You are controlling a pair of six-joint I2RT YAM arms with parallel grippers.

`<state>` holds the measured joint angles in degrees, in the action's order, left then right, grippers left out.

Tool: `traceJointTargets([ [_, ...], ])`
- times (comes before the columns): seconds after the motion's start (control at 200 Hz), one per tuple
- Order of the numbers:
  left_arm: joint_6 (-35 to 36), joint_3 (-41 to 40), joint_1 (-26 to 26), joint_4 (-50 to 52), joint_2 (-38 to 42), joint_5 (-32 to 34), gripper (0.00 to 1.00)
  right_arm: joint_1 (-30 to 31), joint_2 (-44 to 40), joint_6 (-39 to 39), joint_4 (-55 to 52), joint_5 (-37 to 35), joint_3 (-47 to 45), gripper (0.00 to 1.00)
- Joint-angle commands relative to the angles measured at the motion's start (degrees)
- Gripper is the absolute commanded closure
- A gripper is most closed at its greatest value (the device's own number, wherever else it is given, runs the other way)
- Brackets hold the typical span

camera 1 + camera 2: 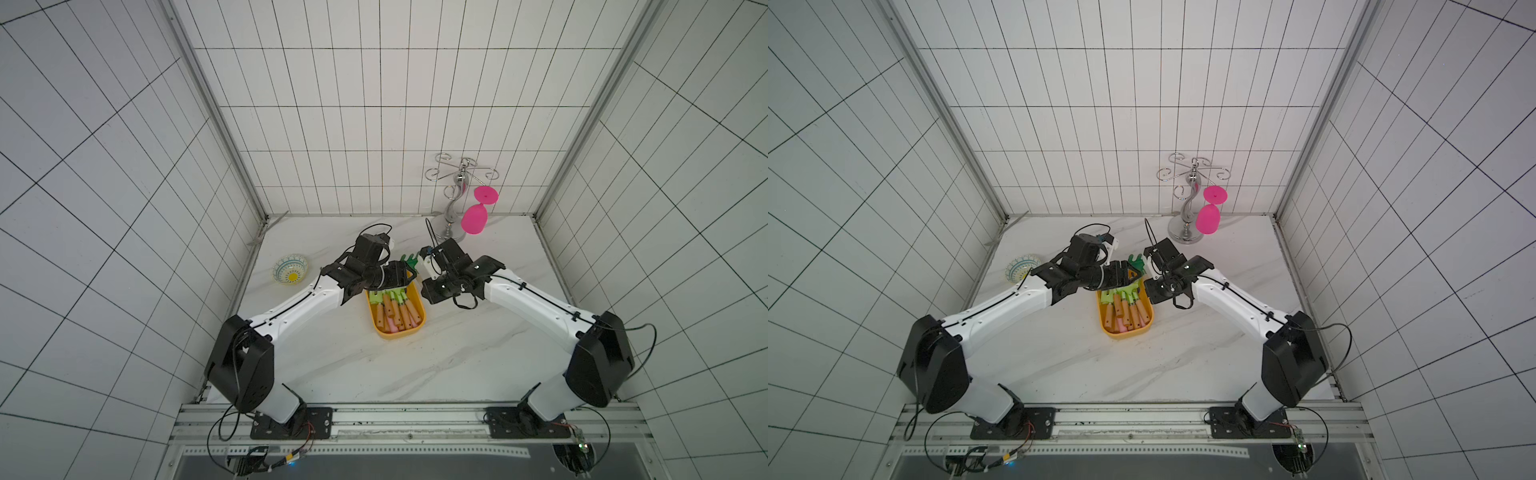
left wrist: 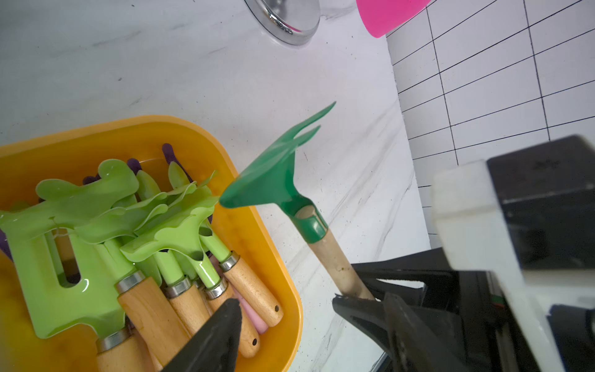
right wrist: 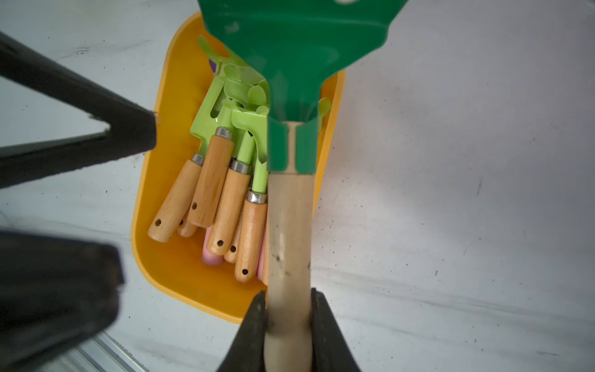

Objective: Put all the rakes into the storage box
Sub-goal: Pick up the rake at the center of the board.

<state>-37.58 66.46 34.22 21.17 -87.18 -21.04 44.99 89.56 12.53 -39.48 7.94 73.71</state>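
Green rake (image 3: 289, 209) clamped by right gripper (image 3: 288, 294) near storage box (image 3: 151, 254); left gripper (image 2: 283, 309) spread wide, forearms converging.

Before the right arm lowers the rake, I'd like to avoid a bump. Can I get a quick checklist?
1. Grip: right gripper shut on the rake handle: ok.
2. Rake lined up over the box: not ok, its head sits past the far rim.
3. Left gripper out of the way: not ok, it hangs open at the box's far end.
4. Room inside: cannot tell, tools are piled in.
5. Pink glass clear: ok, well away from the box.
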Motion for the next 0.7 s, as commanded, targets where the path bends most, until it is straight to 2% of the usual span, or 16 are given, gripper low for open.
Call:
traceJointTargets([
  [0.0,-1.0,-1.4,0.7,-3.9,1.0,-0.8,0.28,2.2,-1.4,1.9,-0.9,0.7,3.7,0.91],
  [0.34,-2.8,-4.3,1.6,-6.3,1.0,0.7,0.35,5.7,-1.7,4.2,-0.7,0.4,5.9,0.91],
  [0.53,-2.8,-4.7,1.5,-6.9,1.2,1.5,0.56,7.0,-1.2,4.7,-1.3,-0.3,5.9,0.91],
  [0.695,-2.4,-5.0,0.9,-8.1,0.4,-1.1,0.78,8.6,-0.9,4.8,-1.2,-1.2,5.8,0.88],
])
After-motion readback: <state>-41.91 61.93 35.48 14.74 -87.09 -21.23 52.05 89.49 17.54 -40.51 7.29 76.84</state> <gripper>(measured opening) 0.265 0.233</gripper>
